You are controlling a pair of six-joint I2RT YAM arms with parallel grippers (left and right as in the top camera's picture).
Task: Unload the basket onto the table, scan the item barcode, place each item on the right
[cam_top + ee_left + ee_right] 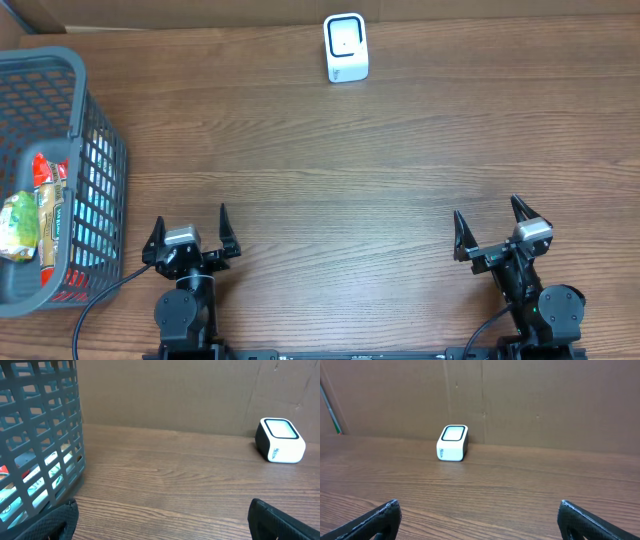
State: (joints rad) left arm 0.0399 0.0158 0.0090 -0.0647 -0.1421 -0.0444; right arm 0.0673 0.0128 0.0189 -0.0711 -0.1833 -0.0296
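The white barcode scanner [346,47] stands upright at the far middle of the table, also seen in the left wrist view [281,440] and the right wrist view [453,443]. Packaged items lie in the grey basket [100,140] at the left: a green packet [18,228] and a red-and-yellow packet [50,210]. No barcode shows on them. My left gripper [190,218] rests open at the near left, beside the basket [45,425], with nothing between its fingers [162,510]. At the near right my right gripper [487,210] is open and empty [479,507].
A brown cardboard wall [530,400] closes the far side of the wooden table [340,170]. A black cable [100,300] runs from the left arm's base past the basket's near corner.
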